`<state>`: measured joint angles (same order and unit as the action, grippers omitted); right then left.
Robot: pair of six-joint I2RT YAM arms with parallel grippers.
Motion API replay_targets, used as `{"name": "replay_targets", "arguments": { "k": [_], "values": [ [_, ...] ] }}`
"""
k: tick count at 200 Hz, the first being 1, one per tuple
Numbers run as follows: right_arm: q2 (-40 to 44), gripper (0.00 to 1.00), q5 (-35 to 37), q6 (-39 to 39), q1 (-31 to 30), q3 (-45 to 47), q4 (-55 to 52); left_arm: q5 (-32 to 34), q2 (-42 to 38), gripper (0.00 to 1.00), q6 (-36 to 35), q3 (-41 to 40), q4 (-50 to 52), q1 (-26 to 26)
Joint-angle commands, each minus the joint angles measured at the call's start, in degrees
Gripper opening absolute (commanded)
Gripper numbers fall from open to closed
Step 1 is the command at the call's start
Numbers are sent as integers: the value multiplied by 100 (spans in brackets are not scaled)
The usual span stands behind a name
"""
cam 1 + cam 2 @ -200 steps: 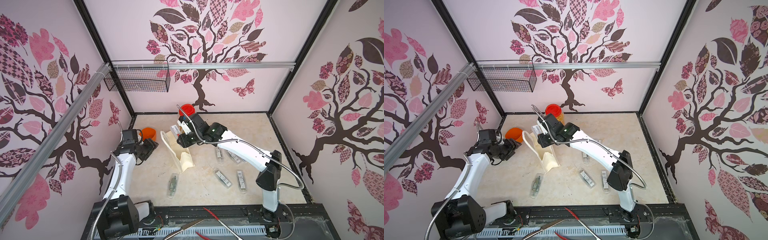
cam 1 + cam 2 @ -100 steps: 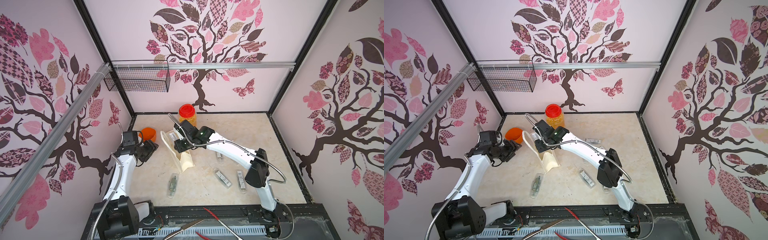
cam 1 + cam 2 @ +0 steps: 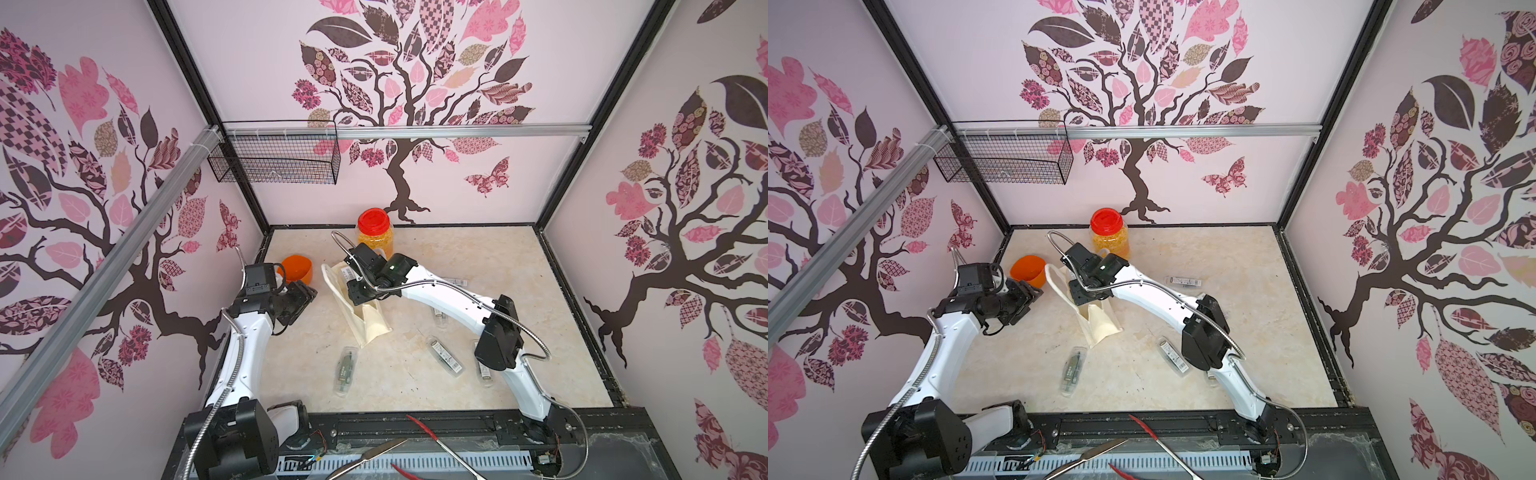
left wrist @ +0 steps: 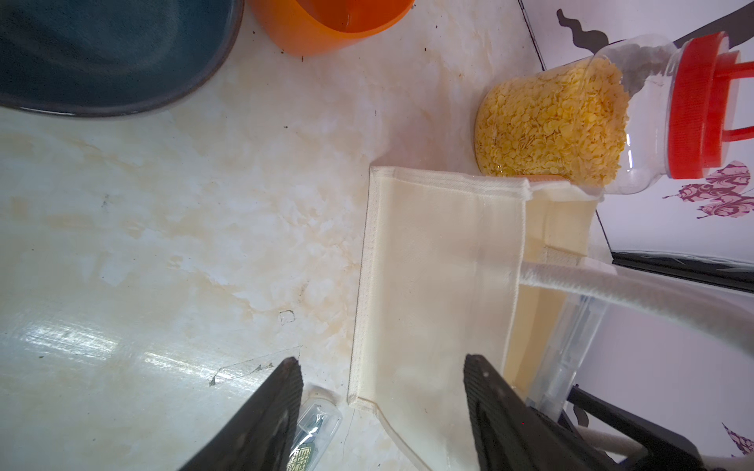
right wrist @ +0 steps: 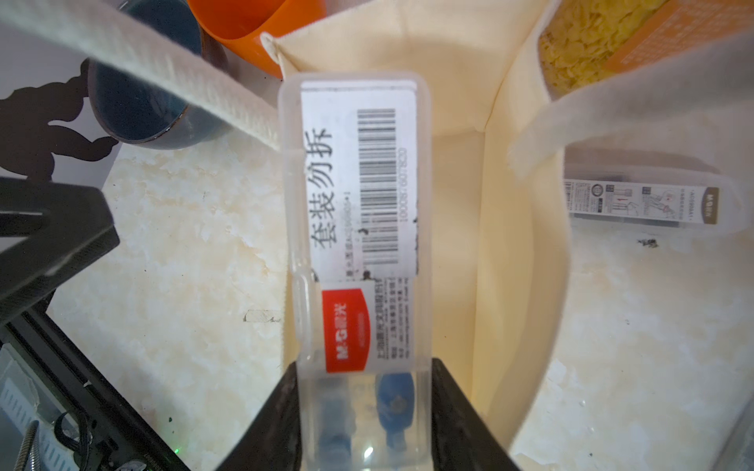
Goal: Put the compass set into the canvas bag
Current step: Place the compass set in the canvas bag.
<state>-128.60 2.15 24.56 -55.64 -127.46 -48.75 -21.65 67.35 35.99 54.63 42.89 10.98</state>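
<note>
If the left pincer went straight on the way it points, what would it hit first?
Probably the canvas bag: its broad side lies straight ahead of the open left pincer, though depth is hard to judge.

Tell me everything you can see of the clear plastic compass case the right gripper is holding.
The clear plastic compass case is a long rounded-corner box with a white barcode label, a red brand sticker and blue parts showing through. The right gripper clamps one end; the free end points into the open cream canvas bag, not yet released.
</note>
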Motion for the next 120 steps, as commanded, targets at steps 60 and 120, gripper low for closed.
{"name": "replay_targets", "arguments": {
  "k": [60,120],
  "values": [
    [-661,43,225,137,-40,-685,-746,170,41,67,-152,75,52,-8],
    [-551,44,714,-27,-44,-1340,-952,158,-25,67,-111,67,19,-9]
  ]
}}
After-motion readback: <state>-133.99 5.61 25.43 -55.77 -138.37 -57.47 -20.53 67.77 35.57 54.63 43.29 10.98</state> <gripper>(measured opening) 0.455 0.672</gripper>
